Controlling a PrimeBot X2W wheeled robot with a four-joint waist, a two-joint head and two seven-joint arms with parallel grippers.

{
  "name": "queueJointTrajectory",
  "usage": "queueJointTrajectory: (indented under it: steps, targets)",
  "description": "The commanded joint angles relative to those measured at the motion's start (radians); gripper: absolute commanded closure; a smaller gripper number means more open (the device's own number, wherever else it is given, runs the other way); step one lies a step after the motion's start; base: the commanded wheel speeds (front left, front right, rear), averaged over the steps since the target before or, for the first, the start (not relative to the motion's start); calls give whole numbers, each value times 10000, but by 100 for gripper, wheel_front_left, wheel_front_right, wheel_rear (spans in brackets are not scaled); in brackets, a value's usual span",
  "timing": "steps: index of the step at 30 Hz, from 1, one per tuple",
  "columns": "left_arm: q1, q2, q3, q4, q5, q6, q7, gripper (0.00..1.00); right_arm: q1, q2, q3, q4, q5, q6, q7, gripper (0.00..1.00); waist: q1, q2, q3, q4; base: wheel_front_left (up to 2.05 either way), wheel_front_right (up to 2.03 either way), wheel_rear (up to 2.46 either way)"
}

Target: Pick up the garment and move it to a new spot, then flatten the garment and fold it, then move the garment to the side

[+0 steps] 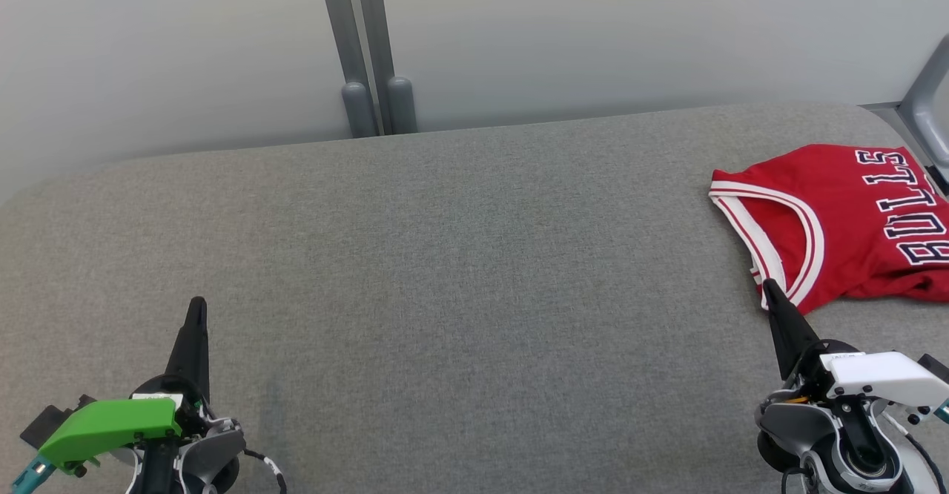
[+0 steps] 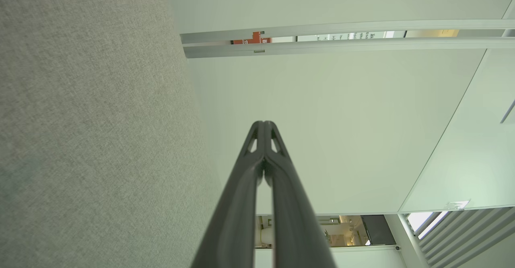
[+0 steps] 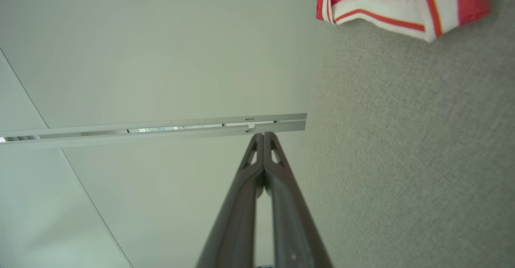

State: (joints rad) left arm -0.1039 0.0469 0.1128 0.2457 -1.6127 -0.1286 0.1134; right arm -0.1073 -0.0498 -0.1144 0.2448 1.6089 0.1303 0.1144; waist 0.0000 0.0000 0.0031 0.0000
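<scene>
Red jersey [image 1: 852,219] with white trim and BULLS lettering lies on the far right of the grey fabric desk [image 1: 445,257], partly folded, running off the right edge of the head view. Right gripper [image 1: 767,286] sits near right, jaws pressed together and empty, tip just beside the jersey's near-left corner; contact unclear. Left gripper [image 1: 197,308] sits near left, well apart from the jersey, jaws also closed tight, holding nothing. Pale wall panels with two grey posts [image 1: 371,49] stand behind the desk.
</scene>
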Motion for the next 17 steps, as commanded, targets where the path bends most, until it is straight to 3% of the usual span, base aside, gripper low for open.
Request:
queueJointTrajectory:
  steps: [1,17]
  targets:
    - [-121,62,29,3,-9,-47,42,100,-51,-1,-13,13,64,7,38,100,0,0,0,0,0,0,0]
    - [-121,62,27,0,-9,-47,42,100,-51,-1,-9,13,67,7,35,100,0,0,0,0,0,0,0]
